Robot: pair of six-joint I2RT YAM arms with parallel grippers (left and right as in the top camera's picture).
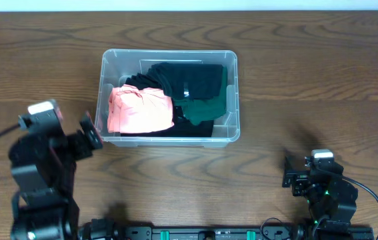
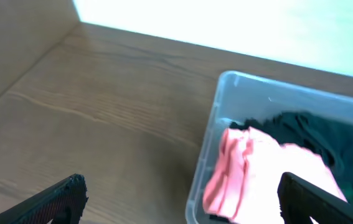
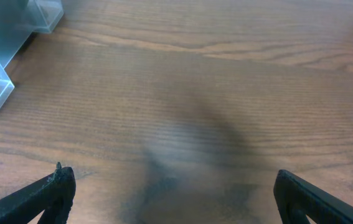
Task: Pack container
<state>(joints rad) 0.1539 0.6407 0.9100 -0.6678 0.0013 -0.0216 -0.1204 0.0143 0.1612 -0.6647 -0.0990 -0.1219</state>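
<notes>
A: What is getting cut off around the left jaws?
B: The left wrist view is showing only two black fingertips (image 2: 61, 199) at its bottom corners, and the whole picture is blurring. They are standing wide apart, gripping nothing and touching nothing.
A: And the right jaws?
B: Much the same. Two fingertips (image 3: 48, 190) are poking in at the bottom corners, spread wide and holding nothing. They are hovering over bare bench (image 3: 213, 81), where a smeared shadow is lying.
A: Where is the container sitting?
B: The container (image 1: 169, 140) is sitting midway between the bench's left and right edges, nearer the far edge than the near one. The left arm (image 1: 42, 160) is standing by the near left corner, with its jaws raised well above the container's height; they are not touching it. The right arm (image 1: 322, 190) is crouching by the near right corner, well apart from it.
A: What is lying inside?
B: A pink garment (image 1: 139, 110) is filling the left end, a black garment (image 1: 189, 80) is lying toward the far side, and a dark green garment (image 1: 210, 107) is showing at the right. Together they are covering most of the base. The right wrist view is catching only one clear corner at its left edge.
</notes>
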